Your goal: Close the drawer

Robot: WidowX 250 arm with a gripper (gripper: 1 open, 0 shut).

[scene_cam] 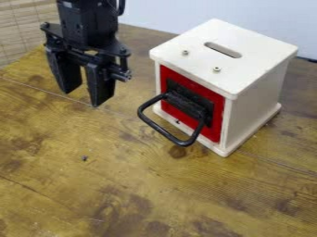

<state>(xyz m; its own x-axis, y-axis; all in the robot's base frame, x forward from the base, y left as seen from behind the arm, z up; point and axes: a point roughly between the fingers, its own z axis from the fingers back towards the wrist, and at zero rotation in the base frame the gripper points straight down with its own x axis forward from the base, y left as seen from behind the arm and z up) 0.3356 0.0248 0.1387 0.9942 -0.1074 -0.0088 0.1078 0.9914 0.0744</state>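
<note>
My gripper [80, 91] hangs over the wooden table [99, 176], fingers pointing down and spread apart with nothing between them. The drawer [188, 104] sits at about four o'clock from me, its red front flush in the white box [242, 65]. Its black loop handle [170, 118] juts out toward seven o'clock over the tabletop, near my fingers but clearly apart from them.

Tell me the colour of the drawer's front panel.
Red, with a dark recessed centre and a black loop handle. The drawer shows plainly in the camera view.
</note>
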